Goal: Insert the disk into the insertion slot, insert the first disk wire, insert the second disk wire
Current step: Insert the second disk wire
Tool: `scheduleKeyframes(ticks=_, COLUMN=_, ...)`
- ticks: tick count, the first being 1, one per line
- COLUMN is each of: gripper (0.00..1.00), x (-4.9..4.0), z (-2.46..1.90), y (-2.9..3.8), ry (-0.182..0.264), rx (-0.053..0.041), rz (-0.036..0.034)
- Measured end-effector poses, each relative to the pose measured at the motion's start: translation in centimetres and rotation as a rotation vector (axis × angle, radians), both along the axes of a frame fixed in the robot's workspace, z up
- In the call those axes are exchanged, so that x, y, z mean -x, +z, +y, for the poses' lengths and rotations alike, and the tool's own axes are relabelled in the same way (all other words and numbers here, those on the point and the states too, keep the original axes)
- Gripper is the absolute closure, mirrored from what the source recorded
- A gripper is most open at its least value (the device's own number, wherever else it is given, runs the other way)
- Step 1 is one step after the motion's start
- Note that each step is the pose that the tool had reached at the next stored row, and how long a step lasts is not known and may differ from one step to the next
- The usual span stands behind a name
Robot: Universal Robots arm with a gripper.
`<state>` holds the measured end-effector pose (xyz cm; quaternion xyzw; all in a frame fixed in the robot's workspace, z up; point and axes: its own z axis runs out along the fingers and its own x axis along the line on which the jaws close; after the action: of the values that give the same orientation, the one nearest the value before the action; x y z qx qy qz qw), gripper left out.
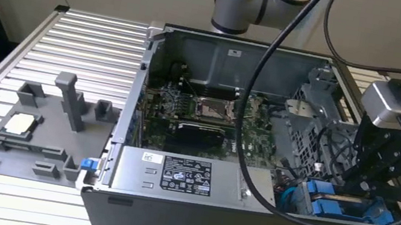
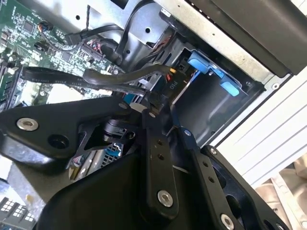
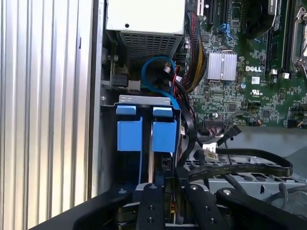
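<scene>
Two bright blue carrier fronts [image 3: 164, 136] sit side by side in the grey sheet-metal drive cage [image 3: 144, 99] at the case's front corner, on the exterior view's right [image 1: 329, 207]. One fronts the disk, seated in the insertion slot; its metal body is hidden. My gripper [image 1: 363, 189] hangs low into the case just behind the cage. In both wrist views its black fingers [image 3: 151, 201] stand close together over the carriers' rear end. In the second wrist view the gripper [image 2: 165, 120] is part open near a black wire connector [image 2: 165, 91] beside a blue carrier [image 2: 206, 67].
A grey power supply box [image 1: 173, 175] with a white sticker lies along the case's front. The green motherboard [image 3: 249, 72] and a loose blue cable [image 3: 156, 72] lie close by, and black flat cables [image 3: 240, 167] cross beside the fingers. A grey fixture tray [image 1: 26, 132] stands on the slatted table.
</scene>
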<state>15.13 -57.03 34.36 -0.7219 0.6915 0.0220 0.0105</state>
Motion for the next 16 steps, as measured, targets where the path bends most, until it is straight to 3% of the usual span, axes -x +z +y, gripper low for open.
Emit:
scheduleKeyframes(ticks=12, gripper=0.76, x=0.0, z=0.0, y=3.08, ry=0.0, rx=0.0003, rz=0.0)
scheduleKeyframes(ticks=16, gripper=0.76, x=0.0, z=0.0, y=3.17, ry=0.0, rx=0.0, rz=0.0)
